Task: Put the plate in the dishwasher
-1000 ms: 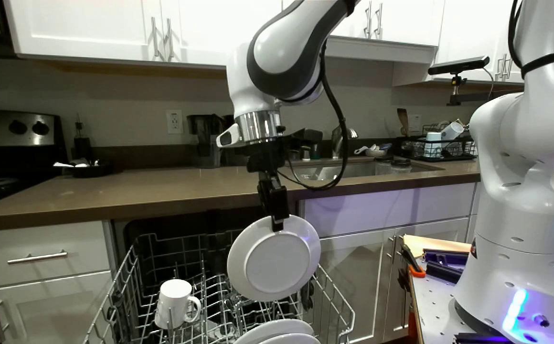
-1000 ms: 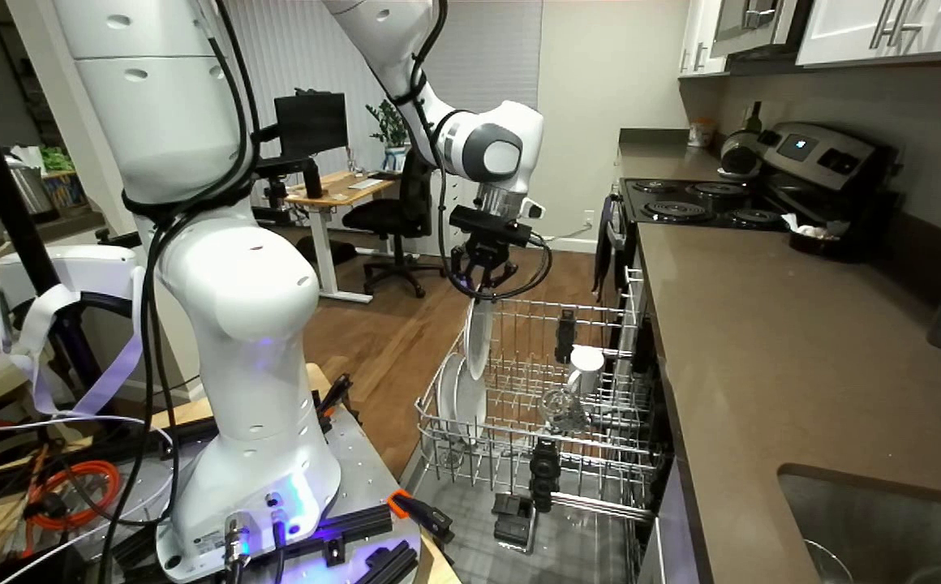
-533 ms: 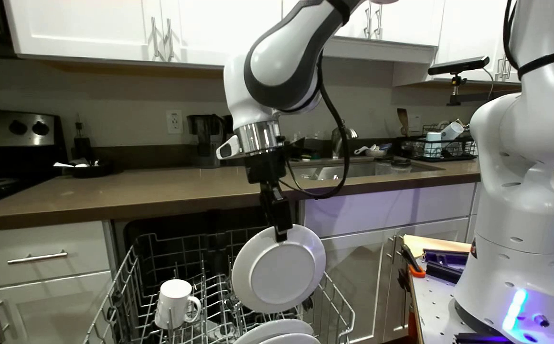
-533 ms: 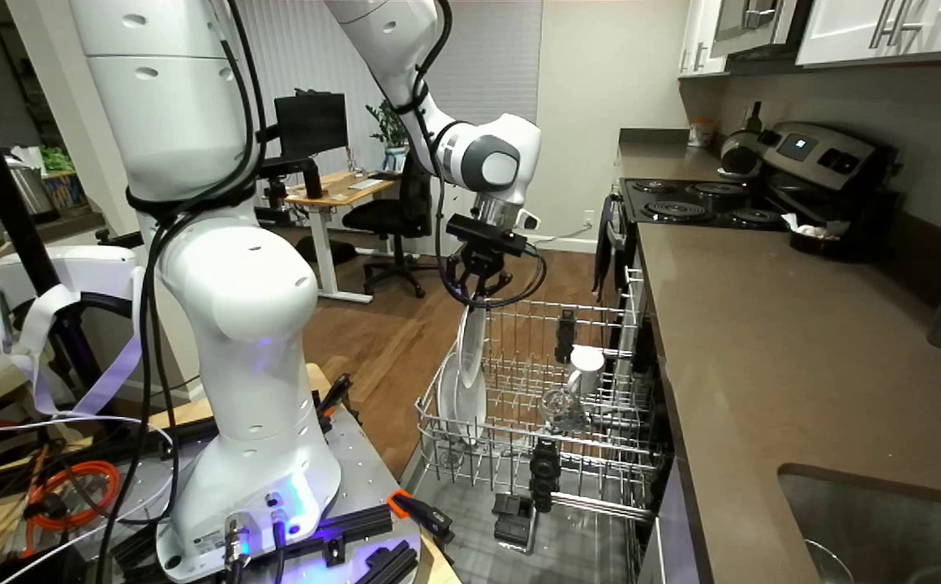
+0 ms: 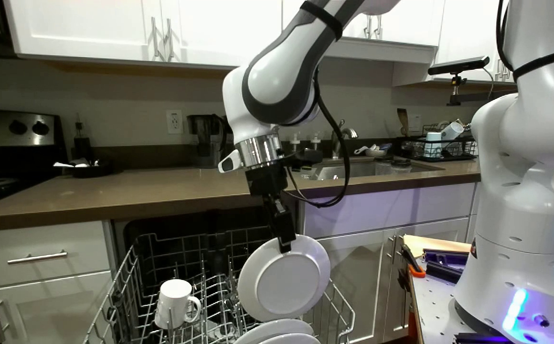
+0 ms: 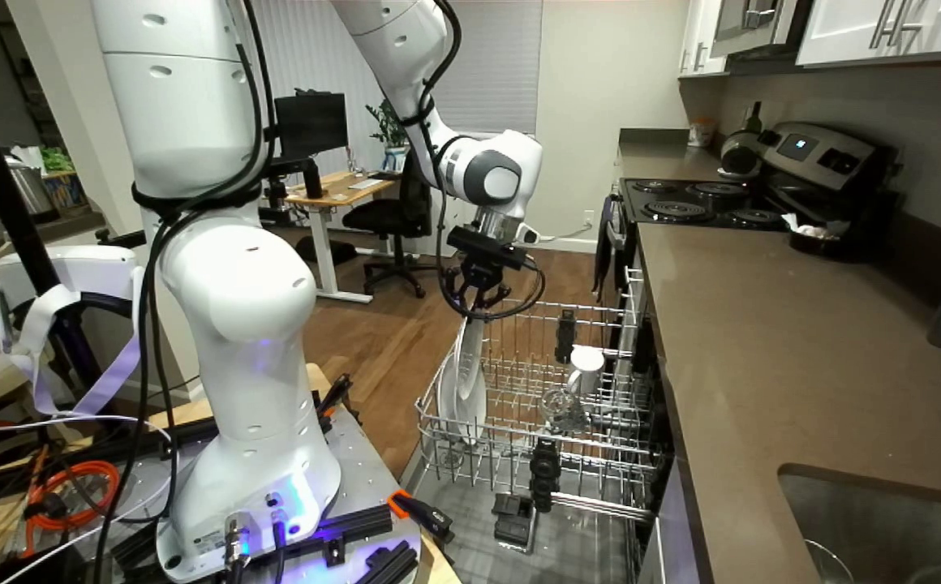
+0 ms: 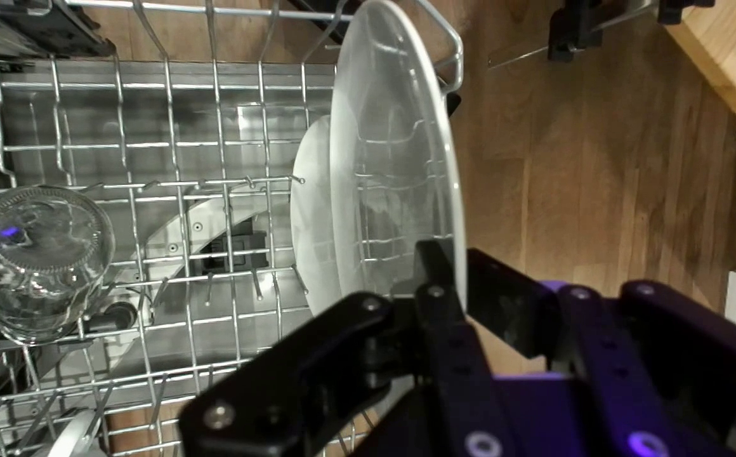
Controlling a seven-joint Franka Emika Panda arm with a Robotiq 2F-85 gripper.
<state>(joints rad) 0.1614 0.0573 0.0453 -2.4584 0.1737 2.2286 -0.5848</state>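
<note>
The plain white plate (image 5: 286,286) hangs nearly upright from my gripper (image 5: 285,243). In the wrist view the jaws close on the plate's rim, one finger on each face, and the plate (image 7: 393,158) extends away from me. In an exterior view the plate (image 6: 468,357) is seen nearly edge-on, with my gripper (image 6: 474,311) at its top. The dishwasher (image 5: 172,227) is open, its grey wire rack (image 7: 216,120) pulled out. The plate is over the rack's side with the standing plates; its lower edge overlaps them in view, and I cannot tell if it touches.
White plates (image 5: 277,329) stand in the rack, close beside the held plate. A white mug (image 5: 172,308) and an upturned glass jar (image 7: 38,260) also sit in the rack. The counter edge (image 5: 186,205) runs above the dishwasher. A tool bench (image 5: 430,306) stands beside it.
My gripper and the plate have moved lower, and slightly right in an exterior view. The plate's lower edge has come closer to the plates in the rack. The grip stays the same.
</note>
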